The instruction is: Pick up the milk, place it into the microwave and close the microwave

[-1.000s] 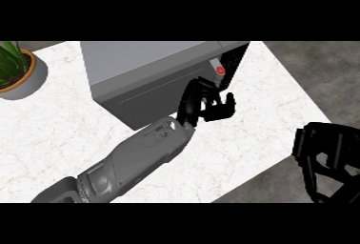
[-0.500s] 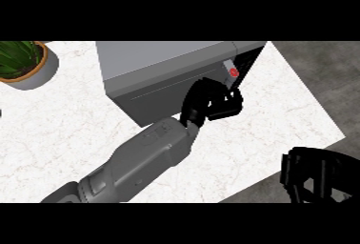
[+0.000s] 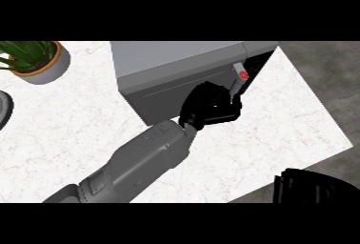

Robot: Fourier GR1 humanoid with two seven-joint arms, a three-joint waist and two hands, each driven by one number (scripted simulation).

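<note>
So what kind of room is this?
Most likely a kitchen: a grey microwave stands on a white marble counter, with a potted plant beside it.

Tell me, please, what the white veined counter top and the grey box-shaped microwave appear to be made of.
The white veined counter top looks like marble or imitation stone: faint veins on a smooth face. The grey box-shaped microwave looks like matt painted metal, possibly plastic: even grey, no reflections.
</note>
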